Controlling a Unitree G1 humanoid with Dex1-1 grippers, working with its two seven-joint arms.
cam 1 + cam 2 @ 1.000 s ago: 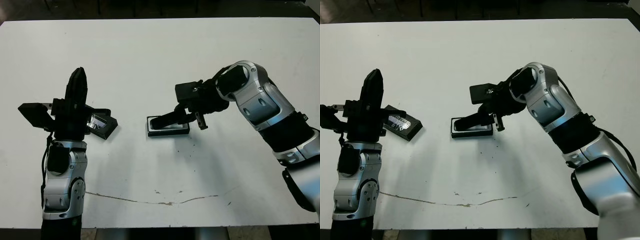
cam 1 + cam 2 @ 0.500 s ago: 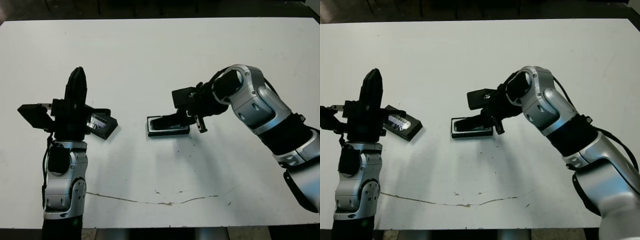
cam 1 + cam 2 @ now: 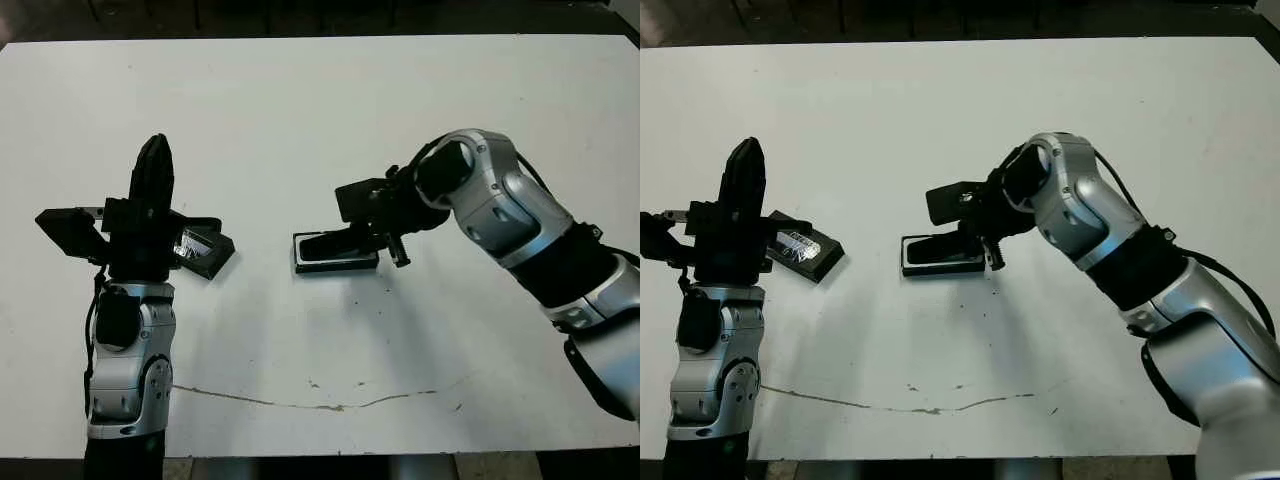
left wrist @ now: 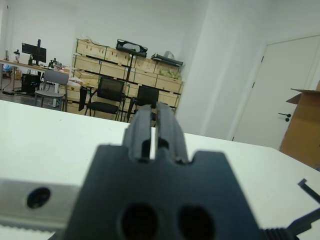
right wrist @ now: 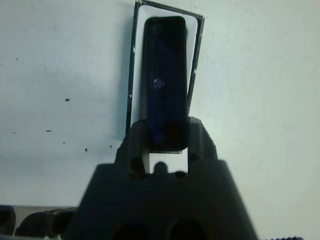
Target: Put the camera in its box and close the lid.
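Note:
The box [image 3: 337, 267], a small black tray lined in white, lies at the table's middle. My right gripper [image 5: 166, 131] reaches over it from the right, shut on the near end of the camera [image 5: 165, 65]. The camera is a slim black bar lying lengthwise inside the box's white lining [image 5: 196, 60]. The lid [image 3: 207, 251], black with a shiny strip, rests on the table to the left. Just beside the lid my left gripper [image 3: 152, 152] points forward and slightly up, shut with nothing between its fingers [image 4: 170, 125].
A thin brown scratch [image 3: 300, 403] runs across the white table [image 3: 320, 110] near the front edge. The left wrist view looks out past the table at chairs [image 4: 107, 95] and stacked crates [image 4: 125, 62] in the room.
My right arm has swung a little to the left and lower over the box, camera still between its fingers. The left arm and the lid have not moved.

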